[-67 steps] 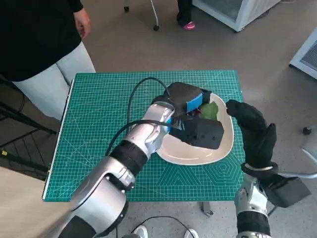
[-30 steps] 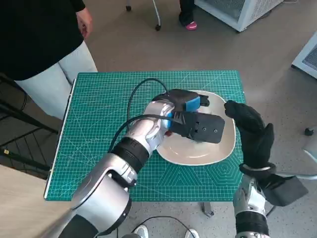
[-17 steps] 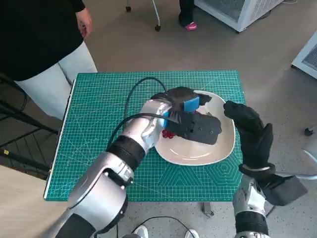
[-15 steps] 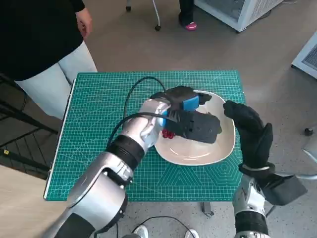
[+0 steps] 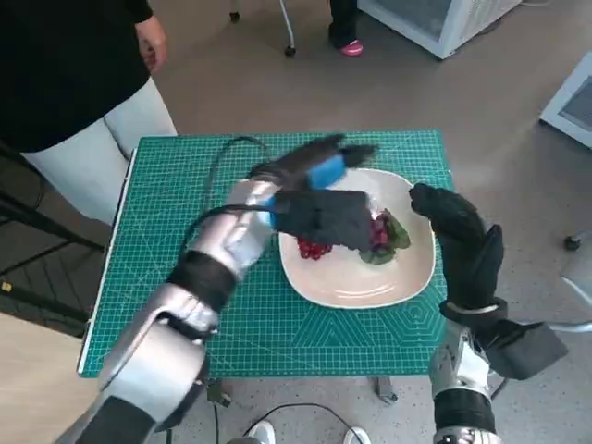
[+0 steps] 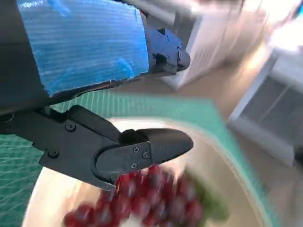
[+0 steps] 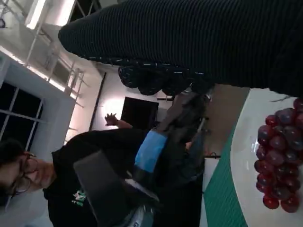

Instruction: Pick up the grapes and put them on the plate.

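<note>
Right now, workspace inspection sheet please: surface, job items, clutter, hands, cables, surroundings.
Surface: green gridded cutting mat covering the small table.
Job's things: bunch of red grapes with green leaves lying on the cream oval plate; a few loose-looking grapes toward the plate's left side.
Clutter: nothing seen.
Hands: blue-taped black left hand above the plate, blurred, holding nothing; black knitted-glove right hand raised beside the plate's right edge, holding nothing, fingers' pose unclear.
Cables: black cable looping off the left forearm over the mat; another on the floor below the table.
Surroundings: person in a dark top at the table's far left; white cabinet beyond.
</note>
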`<state>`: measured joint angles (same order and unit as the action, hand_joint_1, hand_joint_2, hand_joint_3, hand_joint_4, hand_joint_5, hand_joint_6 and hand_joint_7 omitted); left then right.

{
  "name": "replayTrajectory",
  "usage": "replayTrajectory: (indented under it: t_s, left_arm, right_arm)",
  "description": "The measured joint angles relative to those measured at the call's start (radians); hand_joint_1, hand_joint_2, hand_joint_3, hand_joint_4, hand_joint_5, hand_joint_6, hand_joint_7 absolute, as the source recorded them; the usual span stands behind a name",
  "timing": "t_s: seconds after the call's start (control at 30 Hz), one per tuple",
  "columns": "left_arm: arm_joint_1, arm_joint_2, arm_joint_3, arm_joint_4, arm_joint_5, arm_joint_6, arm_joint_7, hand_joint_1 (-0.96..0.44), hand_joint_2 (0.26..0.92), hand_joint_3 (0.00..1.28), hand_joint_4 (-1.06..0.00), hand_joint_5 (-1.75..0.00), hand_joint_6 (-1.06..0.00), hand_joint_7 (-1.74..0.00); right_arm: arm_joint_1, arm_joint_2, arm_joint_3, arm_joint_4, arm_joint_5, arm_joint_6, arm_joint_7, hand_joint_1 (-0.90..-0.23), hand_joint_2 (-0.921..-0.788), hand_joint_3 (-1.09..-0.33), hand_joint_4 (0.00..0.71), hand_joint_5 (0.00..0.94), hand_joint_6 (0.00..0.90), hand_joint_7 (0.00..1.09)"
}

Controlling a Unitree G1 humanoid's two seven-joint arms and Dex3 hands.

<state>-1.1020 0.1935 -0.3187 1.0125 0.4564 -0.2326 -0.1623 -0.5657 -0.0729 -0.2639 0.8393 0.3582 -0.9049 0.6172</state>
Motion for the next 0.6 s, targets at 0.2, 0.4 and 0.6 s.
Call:
replayTrajectory:
  t_s: [0.2,0.4,0.6]
  left_arm:
    - [0.160,0.065,0.165,-0.108,-0.218,-0.158,-0.047,-0.56,0.921,0.61,-0.15,-0.03,-0.26,-0.03]
    - [0.321,0.074,0.309,-0.186,-0.470,-0.253,-0.197,-0.58,0.921,0.73,-0.14,-0.01,-0.25,-0.02]
    - [0.466,0.056,0.423,-0.269,-0.674,-0.297,-0.314,-0.58,0.921,0.76,-0.10,0.00,-0.22,-0.01]
  right_arm:
    - [-0.007,0.001,-0.002,0.011,0.000,-0.003,0.000,-0.395,-0.921,-0.548,0.512,0.001,0.353,0.41]
    - [-0.017,0.006,-0.001,0.020,-0.003,-0.012,-0.001,-0.405,-0.921,-0.539,0.517,0.003,0.358,0.41]
    - [-0.039,0.010,0.000,0.048,-0.010,-0.025,-0.005,-0.407,-0.921,-0.534,0.521,0.005,0.364,0.41]
